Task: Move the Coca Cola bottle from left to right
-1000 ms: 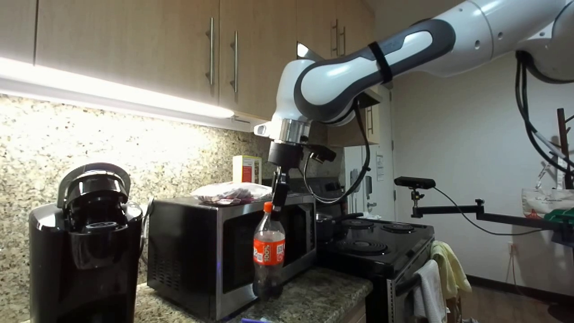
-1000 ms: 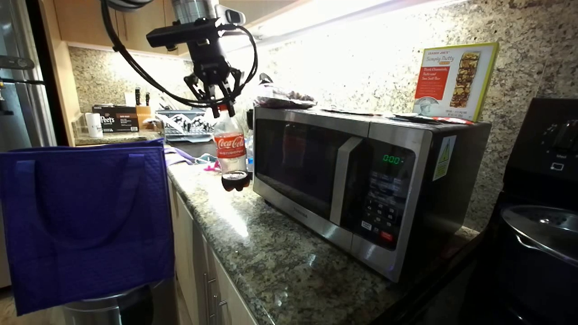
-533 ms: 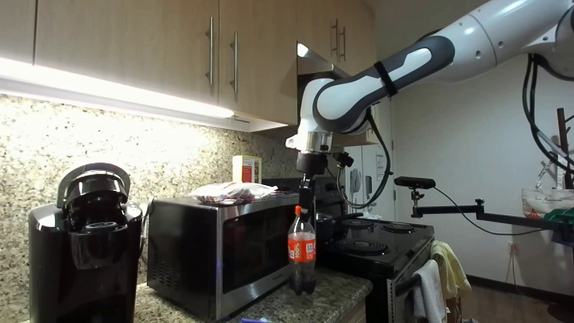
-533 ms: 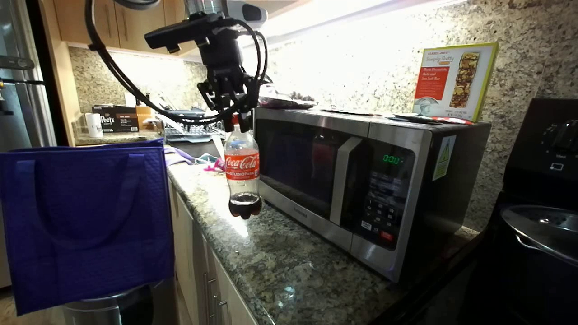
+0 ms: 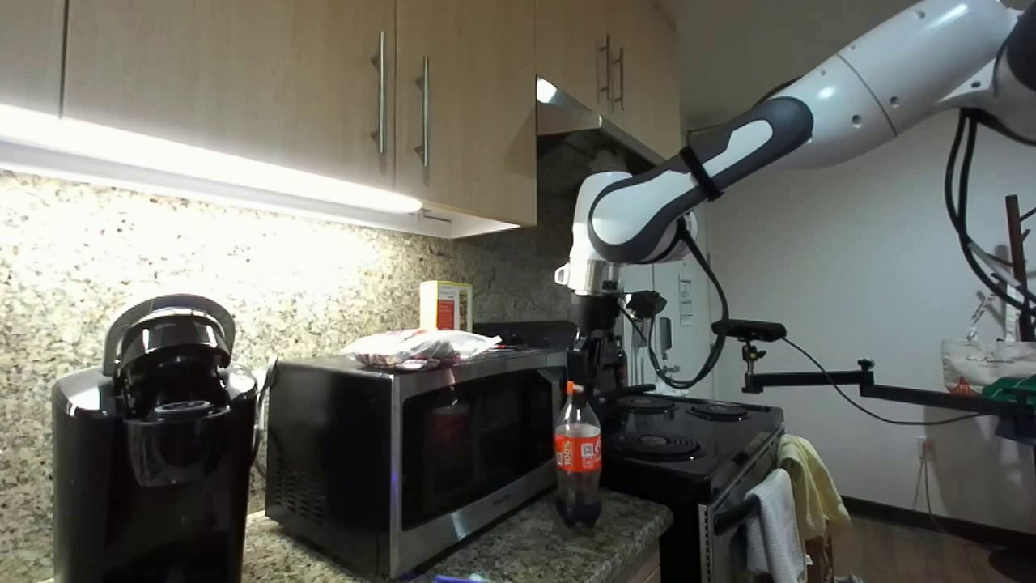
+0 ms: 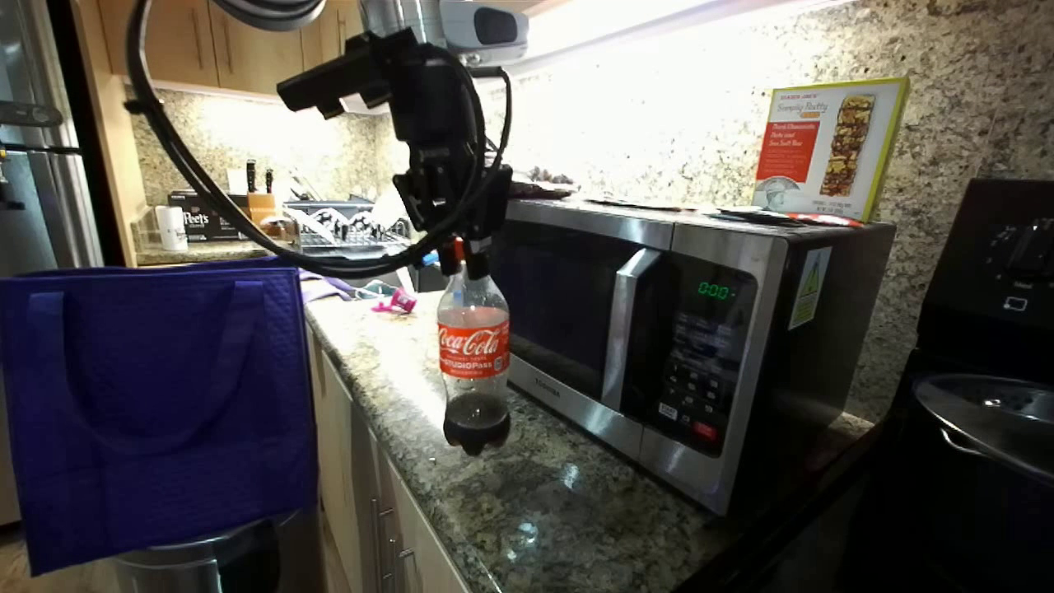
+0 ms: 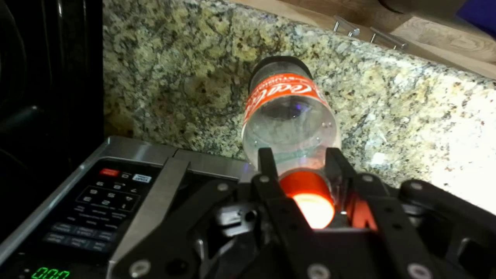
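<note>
In an exterior view, light wooden wall cabinets (image 5: 267, 89) spanned the upper left, above a speckled granite counter (image 6: 535, 494). A black electric stove (image 5: 692, 474) stood past the counter's right end, and a white and dark grey jointed arm (image 5: 728, 162) reached in from the right. A steel-framed black microwave (image 6: 568, 305) with a green lit display sat on the granite. In an exterior view, a purple fabric bag (image 6: 156, 428) was on the left, beside the counter. In an exterior view, a glossy black plastic coffee maker (image 5: 154, 461) stood at the near left. A white cardboard snack-bar box with yellow-green edges (image 6: 832, 148) stood upright on top of the microwave.

A black two-fingered claw (image 7: 299, 155) pointed down in both exterior views, pinching the neck of a clear plastic Coca Cola bottle (image 6: 473, 350) with a red label and a little dark liquid in its base. The bottle was nearly upright directly below the claw, in front of the microwave door, over the strip of counter between that door and the front edge; I could not tell whether its base touched the granite. Its orange-red plastic cap (image 7: 308, 193) sat between the fingers (image 7: 266, 161), farther back than their tips
</note>
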